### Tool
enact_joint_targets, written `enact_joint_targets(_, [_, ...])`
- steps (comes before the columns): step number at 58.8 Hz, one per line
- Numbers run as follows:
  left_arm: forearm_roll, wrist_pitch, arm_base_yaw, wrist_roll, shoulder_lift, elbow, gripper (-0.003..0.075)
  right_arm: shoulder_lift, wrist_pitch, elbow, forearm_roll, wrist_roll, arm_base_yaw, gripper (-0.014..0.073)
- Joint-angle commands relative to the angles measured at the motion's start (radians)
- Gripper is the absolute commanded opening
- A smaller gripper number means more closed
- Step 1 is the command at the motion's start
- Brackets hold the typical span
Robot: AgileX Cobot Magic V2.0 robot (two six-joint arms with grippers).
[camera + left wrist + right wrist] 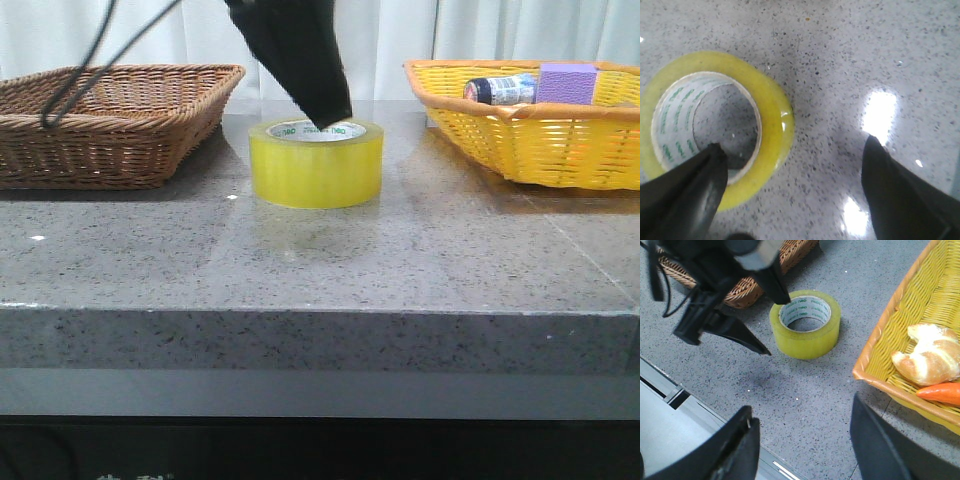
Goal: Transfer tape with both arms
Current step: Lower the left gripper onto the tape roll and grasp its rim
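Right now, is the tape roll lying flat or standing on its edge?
Lying flat: the tape rests on the table with its core hole facing up, as the right wrist view shows.

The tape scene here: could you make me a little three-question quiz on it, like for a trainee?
1. True or false: the tape lies in the brown wicker basket.
2. Which is open with one finger above the roll's core hole? A) left pincer B) right pincer C) neither
3. Fill in: in the right wrist view, the yellow basket holds a croissant and an orange ____.

Key
1. False: it sits flat on the grey table, between the two baskets.
2. A. The right pincer is open too, but away from the roll.
3. Carrot, only partly in view.
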Motion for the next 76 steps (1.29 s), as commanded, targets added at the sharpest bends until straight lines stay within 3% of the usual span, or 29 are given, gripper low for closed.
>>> enact_joint_targets(1, [-0.026,-0.019,-0.007,0.001,-0.008,-0.058,0.0544,-0.007,-0.078,-0.026,0.007,0.000,-0.002,0.0434])
enact_joint_targets(40, [-0.030,-0.003,0.017,0.005,0.153,-0.111,0.0539,-0.007,-0.079,-0.025,0.007,0.000,-0.002,0.0434])
enact_joint_targets(44, [-0.036,-0.003,0.023,0.005,0.153,-0.111,0.0506,-0.007,-0.079,-0.025,0.007,0.000,-0.002,0.0434])
enact_joint_targets(60, [-0.036,-0.005,0.027,0.005,0.165,-0.111,0.0240,-0.007,-0.079,-0.025,0.007,0.000,-0.002,0.0434])
enact_joint_targets(67, [-0.036,-0.005,0.027,0.005,0.165,-0.111,0.0193,-0.007,-0.079,-0.025,0.007,0.000,-0.002,0.0434])
enact_joint_targets(76, [-0.036,-0.001,0.027,-0.001,0.165,-0.120,0.0189,-0.007,-0.079,-0.025,0.007,0.000,-0.002,0.0434])
